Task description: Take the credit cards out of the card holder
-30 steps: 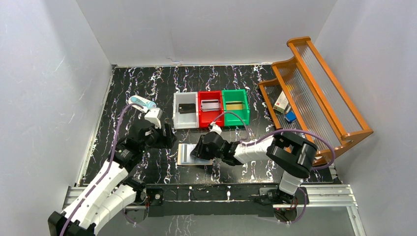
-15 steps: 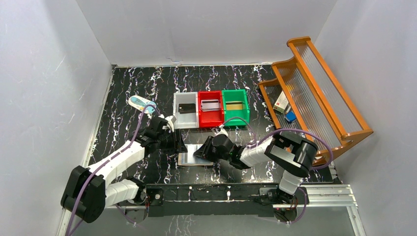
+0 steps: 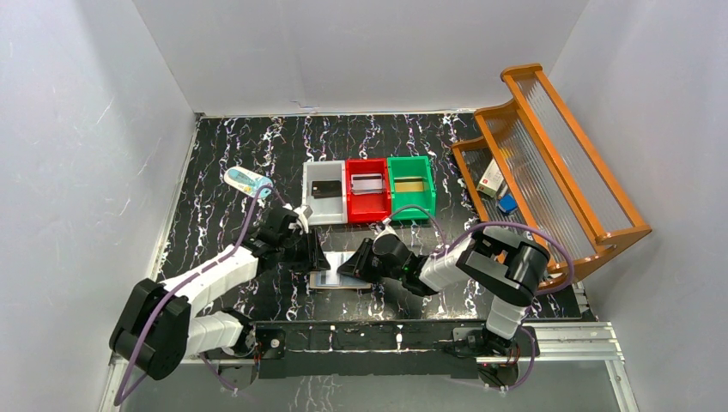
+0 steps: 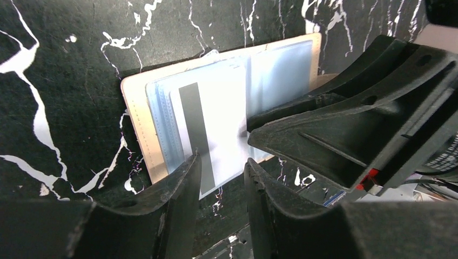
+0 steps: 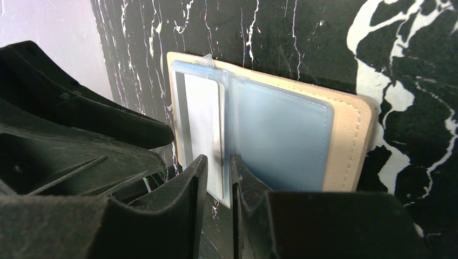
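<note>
The card holder (image 3: 336, 276) is lying open on the table (image 3: 232, 154), near its front edge, at 6 o'clock from the red bin (image 3: 367, 211). One white card (image 4: 216, 124) with a dark stripe is sticking out of a pale blue pocket (image 5: 281, 140), toward the holder's middle. I am reaching in with my left pincer (image 4: 222, 162) from 9 o'clock. Its jaws are standing narrow over the card, but I cannot tell if they are already pinching it. My right pincer (image 5: 219, 159) is coming from 3 o'clock, also narrow, at the pocket edge just beside the card. I cannot tell whether it is holding anything. To do this step well, I think I should be pressing the holder down with the right pincer, closing the left one on the card alone and not on the pocket film. Then I should be pulling flat and slowly along the pocket, so the holder is not dragging behind. Compared with one second ago, my left pincer was waiting higher, at 10 o'clock from the holder, with wider jaws. Now that arm is stretching low to the holder. The right pincer has barely shifted, and the holder is lying in about the same place.
</note>
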You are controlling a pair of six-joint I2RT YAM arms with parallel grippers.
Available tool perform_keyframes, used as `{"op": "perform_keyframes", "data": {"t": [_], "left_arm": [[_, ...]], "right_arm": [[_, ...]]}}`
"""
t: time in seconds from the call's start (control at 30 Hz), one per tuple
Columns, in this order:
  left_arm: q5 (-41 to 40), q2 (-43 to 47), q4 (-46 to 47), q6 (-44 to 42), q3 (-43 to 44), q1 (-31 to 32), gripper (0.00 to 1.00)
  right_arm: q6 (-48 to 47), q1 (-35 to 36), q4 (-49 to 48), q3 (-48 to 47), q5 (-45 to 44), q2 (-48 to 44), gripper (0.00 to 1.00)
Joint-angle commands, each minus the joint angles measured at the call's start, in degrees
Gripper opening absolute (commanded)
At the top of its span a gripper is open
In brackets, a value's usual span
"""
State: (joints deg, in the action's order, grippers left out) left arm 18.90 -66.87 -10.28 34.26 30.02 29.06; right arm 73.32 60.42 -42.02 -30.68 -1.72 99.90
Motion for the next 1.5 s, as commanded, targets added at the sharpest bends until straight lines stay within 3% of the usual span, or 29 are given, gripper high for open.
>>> {"op": "perform_keyframes", "data": {"t": [0.0,0.37,0.87,1.13,1.3,1.47], "left_arm": [[-0.84,-1.87,0.37,0.8,-0.84,1.54,0.33],[-5.34,-1.43,-0.26,2.7,-2.98,3.45,0.32],[-4.49,0.06,-0.26,3.09,-3.91,3.55,0.31],[-6.06,1.0,-1.32,3.27,-3.91,3.6,0.31],[-5.34,0.62,-1.49,3.0,-3.49,3.59,0.31],[-4.68,0.26,-1.14,3.1,-3.33,3.69,0.31]], "right_arm": [[-1.15,-0.33,2.62,1.5,0.68,1.67,0.3],[-2.17,-0.66,1.8,0.88,2.63,1.52,0.3],[-4.43,-0.66,-2.42,0.5,5.78,0.56,0.05],[-3.59,-0.68,5.15,2.27,-0.62,-4.38,0.05],[-3.92,-0.8,5.54,1.91,-0.08,-4.78,0.05],[-3.89,-0.75,3.58,1.46,1.32,-3.91,0.15]]}}
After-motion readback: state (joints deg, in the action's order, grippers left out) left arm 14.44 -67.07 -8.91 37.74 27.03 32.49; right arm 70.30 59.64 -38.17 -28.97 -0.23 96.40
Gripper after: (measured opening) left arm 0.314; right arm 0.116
